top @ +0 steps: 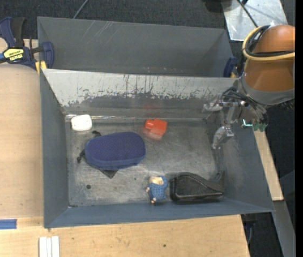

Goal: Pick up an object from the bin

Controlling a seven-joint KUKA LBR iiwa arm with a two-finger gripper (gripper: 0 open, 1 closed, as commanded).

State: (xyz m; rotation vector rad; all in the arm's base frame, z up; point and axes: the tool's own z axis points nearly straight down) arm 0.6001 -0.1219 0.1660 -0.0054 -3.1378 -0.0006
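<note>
The tool (222, 137) hangs at the bin's (141, 92) three o'clock side, near the right wall and above bare floor. I cannot tell whether it is apart or together, and I see nothing in it. The thing nearest to it is a black, low, rounded object (194, 189) lying at five o'clock against the front wall, at the tool's six o'clock and apart from it. Just beside that, at six o'clock, stands a small blue and cream toy figure (156, 189). A small orange-red block (155, 128) sits toward twelve. A blue oval pouch (114, 150) lies at nine o'clock, and a small white block (81, 123) lies at ten, near the back-left corner.
</note>
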